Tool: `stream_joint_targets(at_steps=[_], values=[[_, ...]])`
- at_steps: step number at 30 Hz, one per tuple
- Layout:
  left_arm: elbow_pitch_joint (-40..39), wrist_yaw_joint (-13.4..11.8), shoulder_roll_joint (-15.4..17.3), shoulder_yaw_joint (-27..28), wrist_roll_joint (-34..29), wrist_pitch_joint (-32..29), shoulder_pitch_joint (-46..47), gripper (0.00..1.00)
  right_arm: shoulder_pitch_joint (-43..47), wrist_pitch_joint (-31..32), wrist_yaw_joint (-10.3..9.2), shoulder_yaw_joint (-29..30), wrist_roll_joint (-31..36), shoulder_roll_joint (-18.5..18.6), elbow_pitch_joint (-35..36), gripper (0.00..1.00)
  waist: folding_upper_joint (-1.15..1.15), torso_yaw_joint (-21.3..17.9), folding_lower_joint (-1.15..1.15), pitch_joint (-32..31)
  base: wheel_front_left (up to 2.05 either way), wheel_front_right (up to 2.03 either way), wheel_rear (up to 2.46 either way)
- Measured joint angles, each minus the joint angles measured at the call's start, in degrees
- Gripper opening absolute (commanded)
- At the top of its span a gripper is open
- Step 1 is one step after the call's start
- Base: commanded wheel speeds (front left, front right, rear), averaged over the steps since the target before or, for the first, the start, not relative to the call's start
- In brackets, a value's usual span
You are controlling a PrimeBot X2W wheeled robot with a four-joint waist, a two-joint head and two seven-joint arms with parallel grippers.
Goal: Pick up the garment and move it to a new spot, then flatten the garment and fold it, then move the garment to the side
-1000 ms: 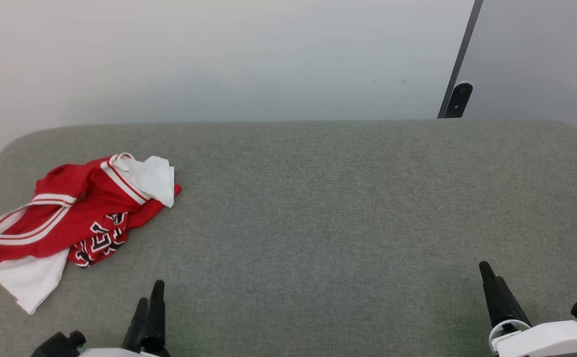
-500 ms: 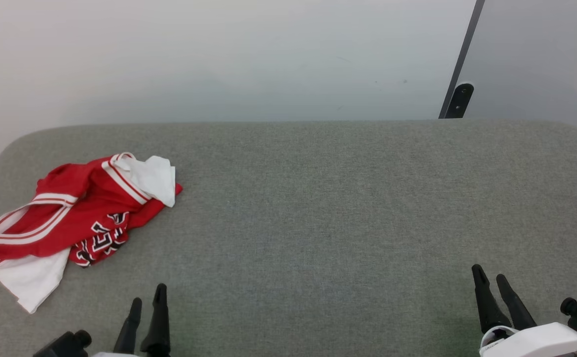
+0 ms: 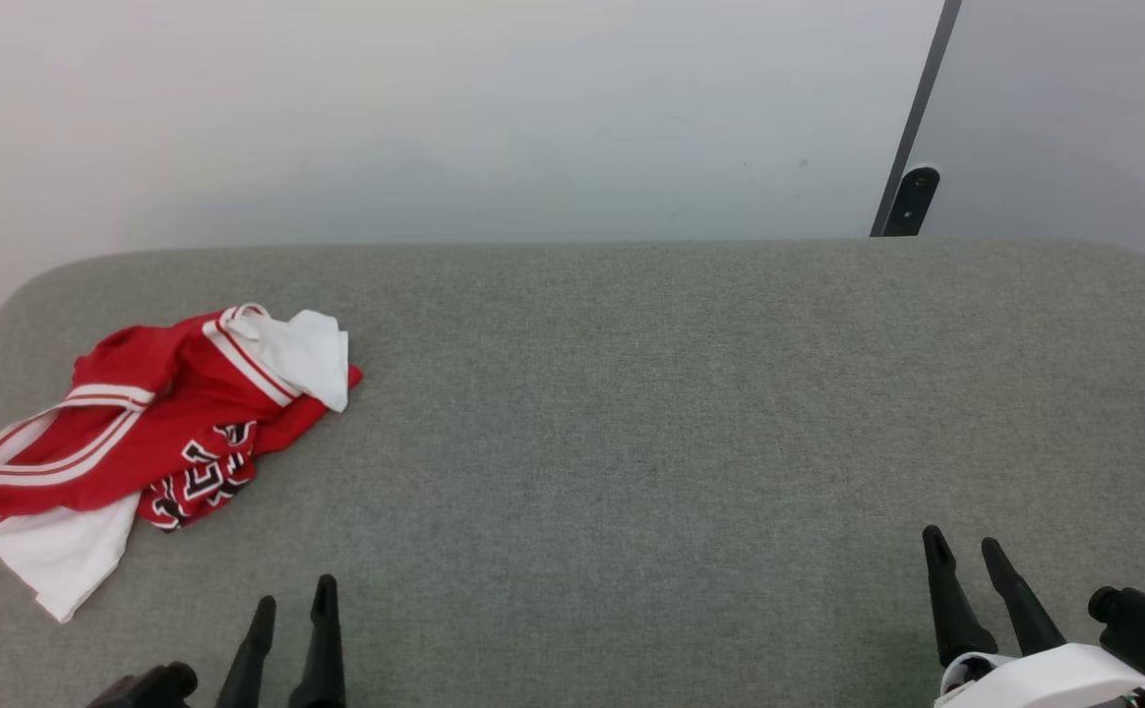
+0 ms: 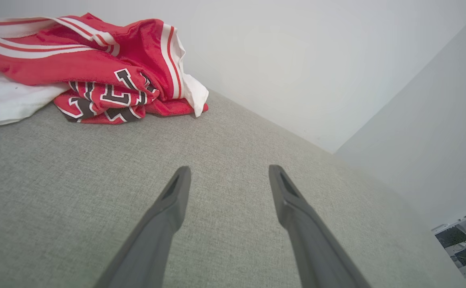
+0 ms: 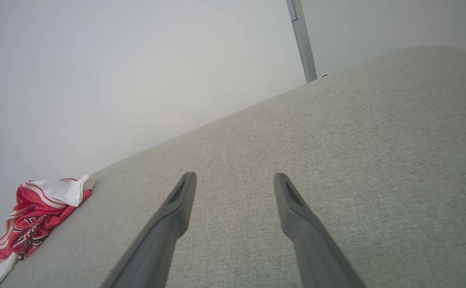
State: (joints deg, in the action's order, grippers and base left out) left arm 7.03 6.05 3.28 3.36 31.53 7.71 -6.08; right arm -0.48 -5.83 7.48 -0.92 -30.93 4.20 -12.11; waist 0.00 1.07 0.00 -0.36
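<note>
The garment (image 3: pixel 154 433), a red T-shirt with white sleeves, white stripe trim and black-and-white lettering, lies crumpled at the left end of the grey padded table (image 3: pixel 632 393). It fills the upper left of the left wrist view as the garment (image 4: pixel 97 68) and sits small at the lower left of the right wrist view as the garment (image 5: pixel 37 218). My left gripper (image 3: pixel 294 600) stands open near the front edge, to the right of and nearer than the shirt, apart from it. My right gripper (image 3: pixel 961 551) is open at the front right, far from the shirt. Both hold nothing.
A pale wall runs behind the table, with a dark post and bracket (image 3: pixel 912 192) at the back right. The table's rounded corners show at the far left and far right. Some electronics (image 4: pixel 463 240) lie beyond the table's edge in the left wrist view.
Both grippers have drawn back slightly toward the front edge and turned, so each pair of fingers now shows spread apart. The garment has not moved.
</note>
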Motion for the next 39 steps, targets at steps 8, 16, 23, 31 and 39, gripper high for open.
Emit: stream_joint_targets(at_steps=[8, 16, 23, 31, 39], values=[[-0.47, -0.27, 0.14, -0.66, -5.27, 1.26, -0.57, 1.0, 0.02, -0.8, 0.0, -0.19, 5.78, 0.02, 0.63, 1.0, 0.0, 0.1, 0.0, -0.07, 0.0, 0.0, 0.0], [-0.76, -0.58, 0.25, -1.49, -10.33, 2.27, -1.35, 1.0, 0.34, -1.75, 0.0, -0.31, 11.09, 0.08, 0.99, 1.0, 0.0, 0.14, 0.0, -0.1, 0.0, 0.0, 0.0], [-0.71, -0.74, 0.29, -1.78, -13.39, 3.37, -1.64, 1.0, 1.21, -2.54, 0.0, 0.16, 14.11, -0.11, 1.4, 1.0, 0.0, 0.26, 0.0, -0.22, 0.0, 0.0, 0.0], [0.59, -0.74, 0.27, -2.02, -17.01, 4.21, -2.46, 1.0, 2.59, -3.85, 0.0, 0.79, 17.52, -0.66, 1.43, 1.0, 0.0, 0.29, 0.0, -0.43, 0.0, 0.0, 0.0], [0.77, -0.74, 0.24, -1.93, -20.02, 5.19, -2.86, 1.0, 3.28, -5.28, 0.0, 1.6, 20.23, -1.03, 1.51, 1.0, 0.0, 0.06, 0.0, -0.38, 0.0, 0.0, 0.0]])
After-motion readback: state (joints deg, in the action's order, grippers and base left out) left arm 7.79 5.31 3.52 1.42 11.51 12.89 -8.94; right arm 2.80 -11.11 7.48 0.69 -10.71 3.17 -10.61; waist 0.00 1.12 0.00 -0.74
